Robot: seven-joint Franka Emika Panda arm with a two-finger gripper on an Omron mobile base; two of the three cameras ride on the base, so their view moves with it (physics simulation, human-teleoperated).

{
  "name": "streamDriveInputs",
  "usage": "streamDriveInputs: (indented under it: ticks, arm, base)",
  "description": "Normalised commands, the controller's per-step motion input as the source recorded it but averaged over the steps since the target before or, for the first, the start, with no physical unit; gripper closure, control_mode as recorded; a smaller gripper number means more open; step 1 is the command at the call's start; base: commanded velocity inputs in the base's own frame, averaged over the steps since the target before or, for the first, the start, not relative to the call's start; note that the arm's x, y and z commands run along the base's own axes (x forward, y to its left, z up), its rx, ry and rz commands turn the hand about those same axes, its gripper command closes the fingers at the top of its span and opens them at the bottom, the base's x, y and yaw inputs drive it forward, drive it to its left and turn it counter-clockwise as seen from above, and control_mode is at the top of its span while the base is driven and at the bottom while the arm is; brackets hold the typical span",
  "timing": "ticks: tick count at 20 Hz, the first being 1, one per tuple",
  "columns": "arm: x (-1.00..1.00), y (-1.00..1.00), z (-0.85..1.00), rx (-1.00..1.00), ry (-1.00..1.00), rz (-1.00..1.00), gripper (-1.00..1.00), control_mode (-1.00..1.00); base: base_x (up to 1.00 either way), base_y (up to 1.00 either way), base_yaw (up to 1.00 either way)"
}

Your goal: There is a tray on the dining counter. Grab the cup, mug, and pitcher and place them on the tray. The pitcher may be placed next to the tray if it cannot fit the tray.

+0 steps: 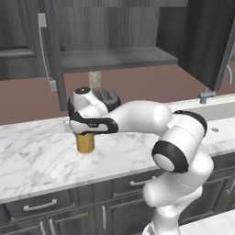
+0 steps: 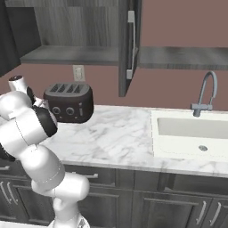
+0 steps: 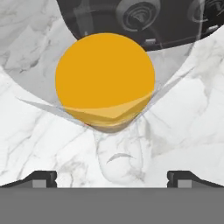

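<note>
While the pincer (image 3: 112, 177) hangs straight above the pitcher (image 1: 85, 142), its two dark fingertips (image 3: 40, 177) stand wide apart and grip nothing; in the hand view the pitcher's round amber top sits between them and further up the picture, apart from both tips; in the left base view the pitcher stands upright on the white marble tabletop (image 1: 41, 160), its upper part hidden by the hand; a dark toaster (image 2: 68, 102) stands just behind it against the wall; a sink (image 2: 191, 131) with a faucet (image 2: 205, 95) lies well apart to the right.
</note>
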Motion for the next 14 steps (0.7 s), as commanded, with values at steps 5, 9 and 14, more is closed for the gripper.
streamDriveInputs:
  ticks: [5, 9, 14]
  arm:
    - [-0.01, -0.02, 0.0, -0.02, -0.08, 0.0, -1.0, -1.0]
    - [0.0, -0.13, 0.0, 0.0, -0.03, 0.0, -1.0, -1.0]
    - [0.01, -0.1, 0.0, 0.0, 0.0, 0.0, -1.0, -1.0]
  base:
    - [0.0, 0.0, 0.0]
    - [0.0, 0.0, 0.0]
    - [0.0, 0.0, 0.0]
